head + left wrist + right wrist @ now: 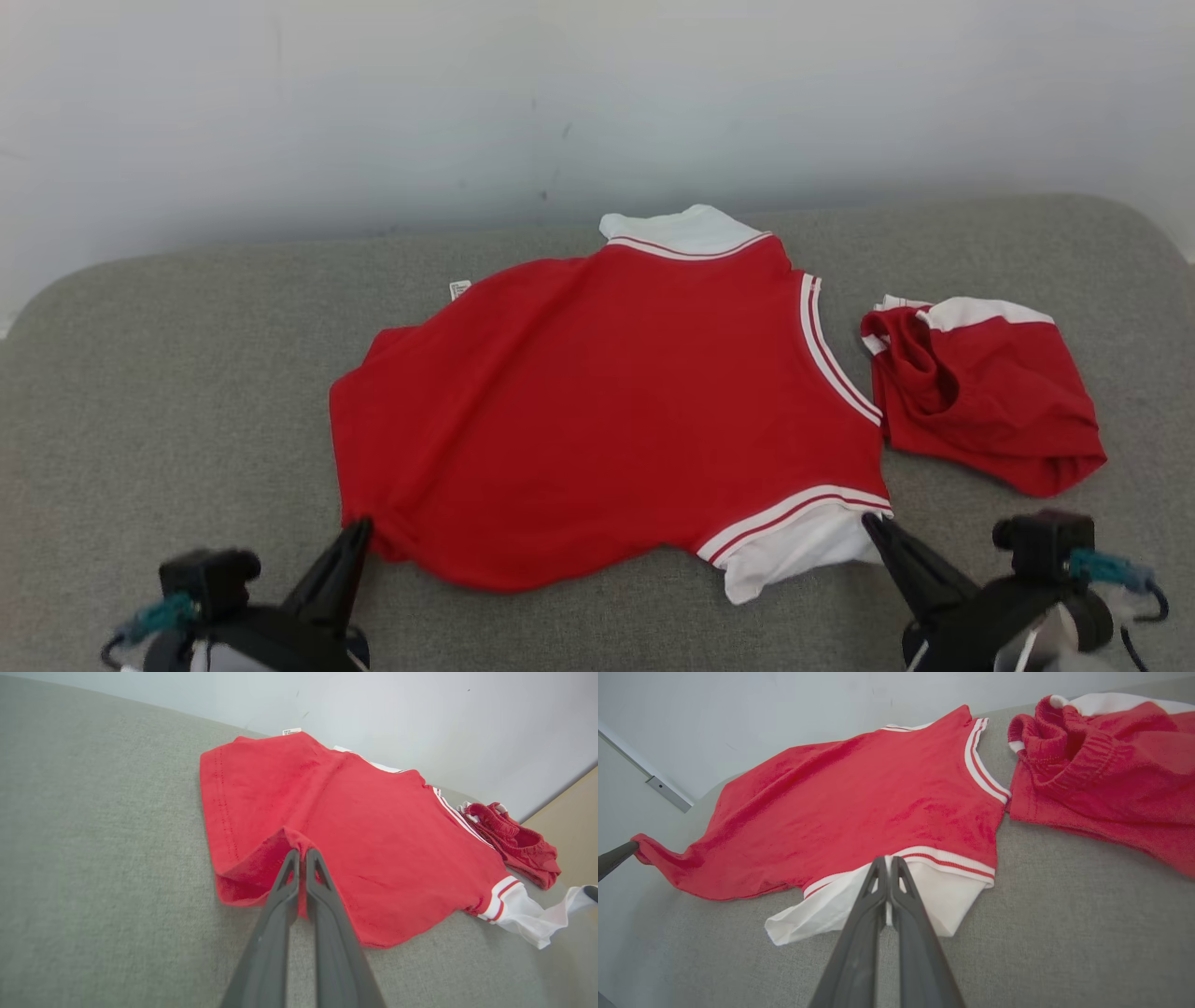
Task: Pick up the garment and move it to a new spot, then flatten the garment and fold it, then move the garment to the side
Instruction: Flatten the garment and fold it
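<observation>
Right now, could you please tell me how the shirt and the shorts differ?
The shirt is spread nearly flat; the shorts lie bunched up. The shirt is clearly larger than the shorts. The left end effector and right end effector pinch the shirt; the shorts lie untouched. Both are red with white trim.

You saw a soft red cloth shirt with white striped cuffs (597,411), its nap faintly fuzzy, on a coarse grey woven cushion (187,373); the crumpled red cloth shorts (990,411) looked alike, and the long dark fingers (327,919) were smooth matt plastic
</observation>
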You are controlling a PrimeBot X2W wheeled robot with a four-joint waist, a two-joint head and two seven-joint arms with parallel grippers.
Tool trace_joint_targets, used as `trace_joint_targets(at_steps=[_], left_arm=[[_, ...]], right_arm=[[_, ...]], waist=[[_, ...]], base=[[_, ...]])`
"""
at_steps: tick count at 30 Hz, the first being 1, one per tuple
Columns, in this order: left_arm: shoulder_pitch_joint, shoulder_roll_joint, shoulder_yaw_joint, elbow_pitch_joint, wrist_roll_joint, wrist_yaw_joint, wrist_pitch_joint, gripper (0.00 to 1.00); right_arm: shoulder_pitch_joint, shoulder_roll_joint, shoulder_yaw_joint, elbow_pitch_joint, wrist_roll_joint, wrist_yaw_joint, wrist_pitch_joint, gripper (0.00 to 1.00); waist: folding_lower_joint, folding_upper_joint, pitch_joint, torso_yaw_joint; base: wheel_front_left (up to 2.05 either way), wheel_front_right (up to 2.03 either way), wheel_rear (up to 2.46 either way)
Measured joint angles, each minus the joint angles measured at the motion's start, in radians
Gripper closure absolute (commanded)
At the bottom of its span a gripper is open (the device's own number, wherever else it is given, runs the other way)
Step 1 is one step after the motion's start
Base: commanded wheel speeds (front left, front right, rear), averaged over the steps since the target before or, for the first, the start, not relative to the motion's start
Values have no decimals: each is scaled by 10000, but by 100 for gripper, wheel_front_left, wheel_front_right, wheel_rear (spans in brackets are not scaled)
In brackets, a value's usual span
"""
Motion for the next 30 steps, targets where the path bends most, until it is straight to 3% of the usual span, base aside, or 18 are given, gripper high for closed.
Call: trace_joint_targets(at_steps=[6, 10, 12, 14, 15, 18, 20, 23, 28, 30], left_arm=[[-2463, 19, 136, 117, -56, -161, 1110, 100], [-5183, 151, 564, 859, -410, -244, 2157, 100], [-7038, 403, 652, 1306, -21, -245, 2706, 100], [-8704, 520, 1329, 1373, 387, -245, 2761, 100], [-8704, 520, 1329, 1373, 387, -245, 2761, 100], [-10707, 322, 2150, 1057, 362, -244, 2232, 100], [-11875, 59, 2138, 606, 359, -247, 1766, 100], [-12006, -132, 2220, -493, 261, -318, 1254, 100], [-10248, 437, 1898, -541, 190, -336, 1012, 100], [-9305, 546, 1881, 2, 82, -336, 849, 100]], right_arm=[[-2638, 71, 52, 437, -261, -180, 1183, 100], [-5525, 575, -161, 1515, -320, -433, 2069, 100], [-7357, 1070, -731, 1871, -662, -623, 2366, 100], [-8946, 1365, -1432, 1835, -1810, -696, 2414, 100], [-8946, 1365, -1432, 1835, -1810, -696, 2414, 100], [-10804, 2033, -2847, 1549, -2057, -1145, 1323, 100], [-12160, 1981, -2571, 1492, -2056, -855, 884, 100], [-13134, 1607, -2027, 884, -2017, -332, 537, 100], [-11430, 1425, -1392, 169, -1944, 453, 468, 100], [-10589, 1488, -1170, 257, -1768, 558, 418, 100]], waist=[[1, 1, 733, -151], [2, 2, 1277, -277], [5, 2, 1555, -346], [4, 3, 1838, -415], [4, 3, 1838, -415], [2, 2, 2272, -504], [3, 2, 2572, -535], [-2, 0, 3015, -515], [3, 4, 3753, -359], [5, 4, 4011, -288]], base=[[0, 0, 0], [0, 0, 0], [0, 0, 0], [0, 0, 0], [0, 0, 0], [0, 0, 0], [0, 0, 0], [0, 0, 0], [0, 0, 0], [0, 0, 0]])
